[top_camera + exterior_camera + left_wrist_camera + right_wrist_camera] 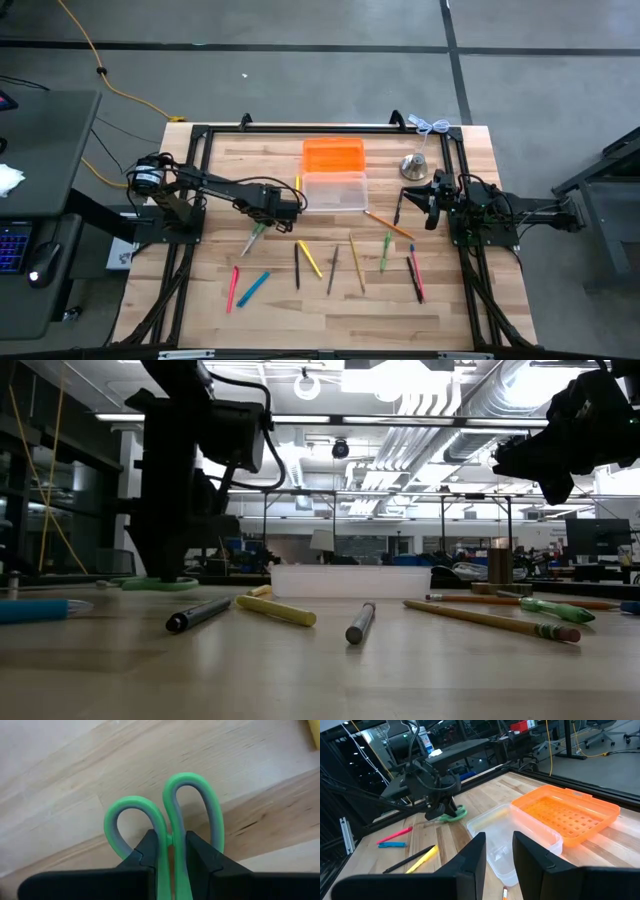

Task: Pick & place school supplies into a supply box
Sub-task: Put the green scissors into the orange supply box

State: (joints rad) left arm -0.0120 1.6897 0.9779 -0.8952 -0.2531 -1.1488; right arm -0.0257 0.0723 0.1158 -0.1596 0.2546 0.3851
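Pick step: left gripper (171,851) pinches the scissors (167,815) on the table beside the box (335,191); next calls for lifting them over the box.

Grey floor (300,25) had dark seams and a yellow cable (95,60) trailing on the left. Dark desk (40,150) with a keyboard (12,250) stood left of the table. Far behind: bright ceiling lights (430,380), exposed ducts (400,455), cluttered benches (560,570).
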